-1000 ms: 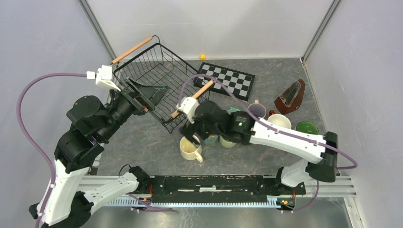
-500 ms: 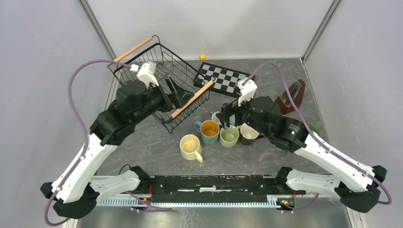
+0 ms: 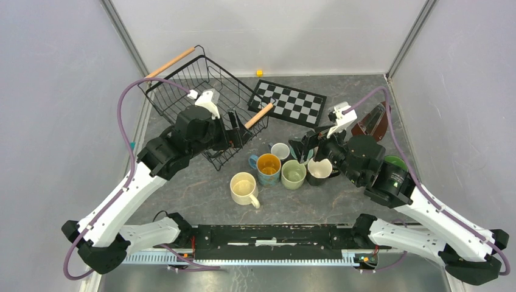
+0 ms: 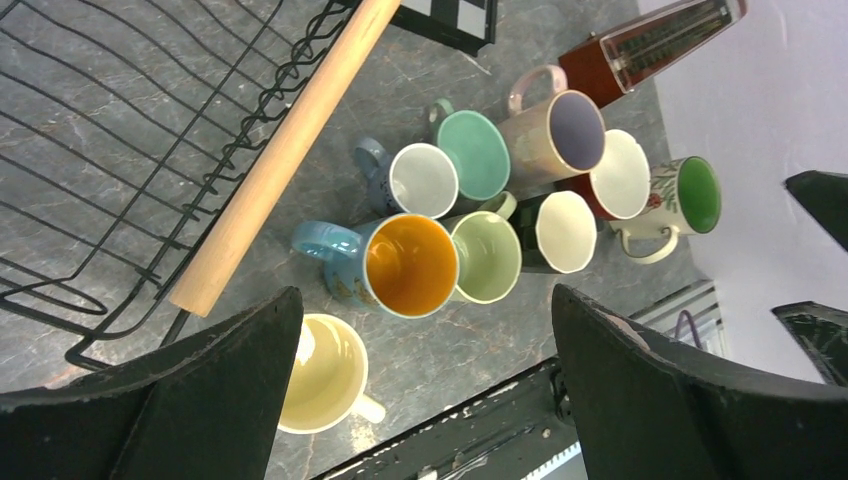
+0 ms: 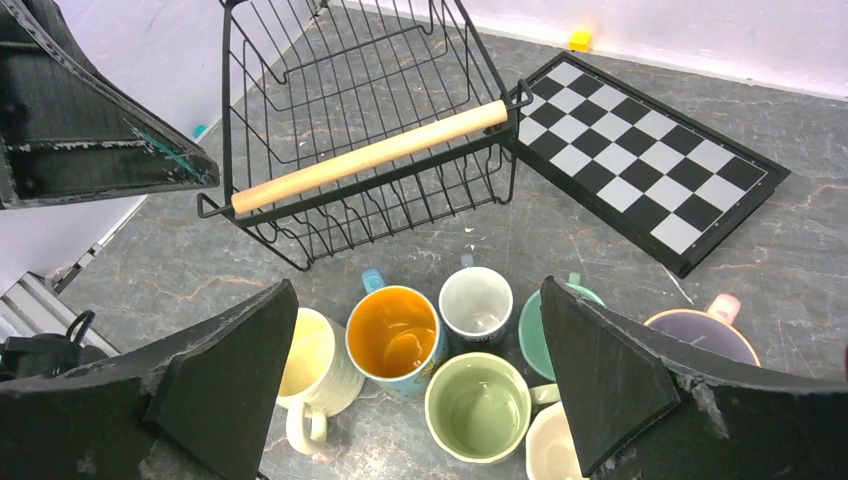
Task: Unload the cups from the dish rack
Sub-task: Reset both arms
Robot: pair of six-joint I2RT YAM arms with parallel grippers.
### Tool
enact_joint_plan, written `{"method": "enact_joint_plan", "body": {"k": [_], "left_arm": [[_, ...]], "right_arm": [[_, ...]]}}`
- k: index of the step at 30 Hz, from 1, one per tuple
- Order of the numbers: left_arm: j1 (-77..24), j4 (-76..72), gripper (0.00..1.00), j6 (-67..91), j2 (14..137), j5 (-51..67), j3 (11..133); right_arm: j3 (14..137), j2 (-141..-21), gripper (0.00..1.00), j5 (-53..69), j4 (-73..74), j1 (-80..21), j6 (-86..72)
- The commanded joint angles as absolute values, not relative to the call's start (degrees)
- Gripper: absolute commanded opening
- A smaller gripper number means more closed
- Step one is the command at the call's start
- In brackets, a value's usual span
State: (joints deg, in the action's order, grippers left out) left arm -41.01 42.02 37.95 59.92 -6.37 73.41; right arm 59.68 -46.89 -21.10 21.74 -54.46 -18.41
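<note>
The dish rack (image 3: pixel 201 97) is a black wire basket with wooden handles, and no cup shows in it; it also shows in the right wrist view (image 5: pixel 350 110) and the left wrist view (image 4: pixel 120 150). The cups stand grouped on the table beside it: cream (image 3: pixel 244 187), blue with yellow inside (image 3: pixel 268 166), light green (image 3: pixel 293 173), white (image 3: pixel 280 150), black (image 3: pixel 320 170). The left wrist view also shows teal (image 4: pixel 473 152) and beige-pink (image 4: pixel 560 125) cups. My left gripper (image 3: pixel 234 129) hangs open and empty over the rack's near handle. My right gripper (image 3: pixel 306 149) hangs open and empty above the cups.
A checkered board (image 3: pixel 289 102) lies behind the cups. A brown metronome (image 3: pixel 372 121) stands at the back right. A cup with a green inside (image 3: pixel 394 163) and a white cup (image 4: pixel 620 175) sit near it. A small yellow block (image 3: pixel 259 73) lies by the back wall.
My left gripper has come down and shifted a little right over the rack. My right gripper has drawn back right from above the cream cup. The cups have not moved.
</note>
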Motion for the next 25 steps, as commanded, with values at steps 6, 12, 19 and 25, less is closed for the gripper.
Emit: {"method": "enact_joint_plan", "body": {"k": [6,12,19,25], "left_arm": [[-41.4,42.7,1.0,33.4,58.7,-9.2,72.5],[-41.4,42.7,1.0,33.1,58.5,-9.4,72.6],[-41.4,42.8,1.0,33.2,58.8,-9.4,72.8],[-41.4,42.9,1.0,33.4,58.4,-9.4,72.7]], "right_arm": [[59.5,-47.9,0.98,-21.6,18.6,-54.5,-19.4],[59.3,-48.1,0.98,-21.3,18.1,-54.5,-19.3],[59.1,-48.1,0.98,-21.0,17.8,-54.5,-19.4],[58.5,-47.8,0.98,-20.9,17.4,-54.5,-19.3]]}}
